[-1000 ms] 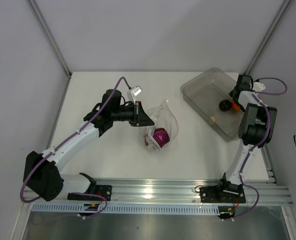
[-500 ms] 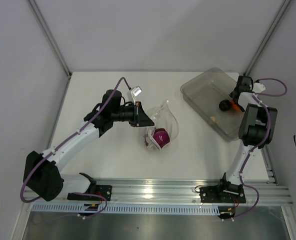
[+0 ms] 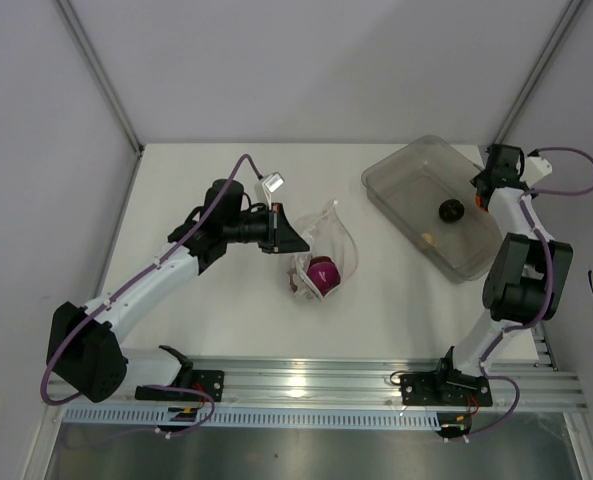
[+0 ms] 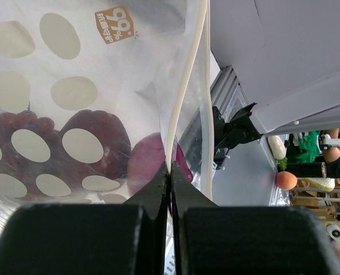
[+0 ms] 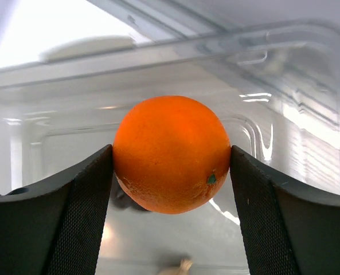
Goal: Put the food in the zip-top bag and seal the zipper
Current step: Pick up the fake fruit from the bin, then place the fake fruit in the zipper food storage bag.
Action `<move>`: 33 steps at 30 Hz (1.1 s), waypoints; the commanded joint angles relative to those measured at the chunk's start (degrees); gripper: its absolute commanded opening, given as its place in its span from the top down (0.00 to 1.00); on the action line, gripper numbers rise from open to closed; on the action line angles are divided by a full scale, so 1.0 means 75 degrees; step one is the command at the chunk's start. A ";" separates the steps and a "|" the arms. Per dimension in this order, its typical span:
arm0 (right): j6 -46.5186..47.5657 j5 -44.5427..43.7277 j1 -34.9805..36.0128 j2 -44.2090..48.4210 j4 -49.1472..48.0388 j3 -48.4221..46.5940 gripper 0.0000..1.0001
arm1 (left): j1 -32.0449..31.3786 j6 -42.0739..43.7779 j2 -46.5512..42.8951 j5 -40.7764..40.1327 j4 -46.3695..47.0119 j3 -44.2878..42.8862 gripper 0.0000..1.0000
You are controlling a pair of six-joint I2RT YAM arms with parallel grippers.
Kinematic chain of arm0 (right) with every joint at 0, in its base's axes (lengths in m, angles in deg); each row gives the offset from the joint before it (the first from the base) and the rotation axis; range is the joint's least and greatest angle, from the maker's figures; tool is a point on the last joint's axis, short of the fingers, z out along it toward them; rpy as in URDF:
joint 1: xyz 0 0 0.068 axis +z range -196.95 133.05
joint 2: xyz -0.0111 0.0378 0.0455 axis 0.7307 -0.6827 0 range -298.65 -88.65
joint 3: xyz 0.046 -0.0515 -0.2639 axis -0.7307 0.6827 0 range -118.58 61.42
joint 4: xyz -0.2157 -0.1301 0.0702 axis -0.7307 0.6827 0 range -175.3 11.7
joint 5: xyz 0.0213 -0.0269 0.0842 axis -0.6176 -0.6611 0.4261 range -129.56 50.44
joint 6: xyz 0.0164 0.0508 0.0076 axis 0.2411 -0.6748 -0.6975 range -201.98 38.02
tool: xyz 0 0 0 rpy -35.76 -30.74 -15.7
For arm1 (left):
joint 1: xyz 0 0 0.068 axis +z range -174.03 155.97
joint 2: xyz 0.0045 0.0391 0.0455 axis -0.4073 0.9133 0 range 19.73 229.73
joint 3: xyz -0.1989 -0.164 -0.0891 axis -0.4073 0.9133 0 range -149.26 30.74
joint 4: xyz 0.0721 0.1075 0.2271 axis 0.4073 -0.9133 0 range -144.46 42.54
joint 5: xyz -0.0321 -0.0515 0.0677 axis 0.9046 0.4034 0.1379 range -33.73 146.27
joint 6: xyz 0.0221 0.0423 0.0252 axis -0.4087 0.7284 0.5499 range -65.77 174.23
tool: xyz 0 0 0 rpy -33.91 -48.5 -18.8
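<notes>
The clear zip-top bag (image 3: 334,245) lies mid-table with its mouth held up. My left gripper (image 3: 294,238) is shut on its zipper strip (image 4: 184,86). Through the dotted film the left wrist view shows dark red grapes (image 4: 20,123), a dark purple piece (image 4: 95,134) and the purple-red onion-like ball (image 4: 147,166), which also shows from above (image 3: 323,274). My right gripper (image 5: 171,166) is shut on the orange ball (image 5: 171,153), above the clear bin's right side (image 3: 481,196). The dark plum-like ball (image 3: 450,210) lies in the bin.
The rigid clear bin (image 3: 396,170) stands at the back right, at an angle, with a small pale scrap (image 3: 429,238) on its floor. The right arm reaches up along the table's right edge. Grey walls close the table's sides and back.
My right gripper has risen and moved right with the orange ball, away from the dark plum-like ball. The left gripper and the bag have not moved.
</notes>
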 commanded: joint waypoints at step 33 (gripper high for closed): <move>0.1189 0.3630 0.8086 0.5929 0.0331 0.2152 1.00 | 0.0010 0.0134 -0.0166 -0.0646 -0.1485 -0.1155 0.99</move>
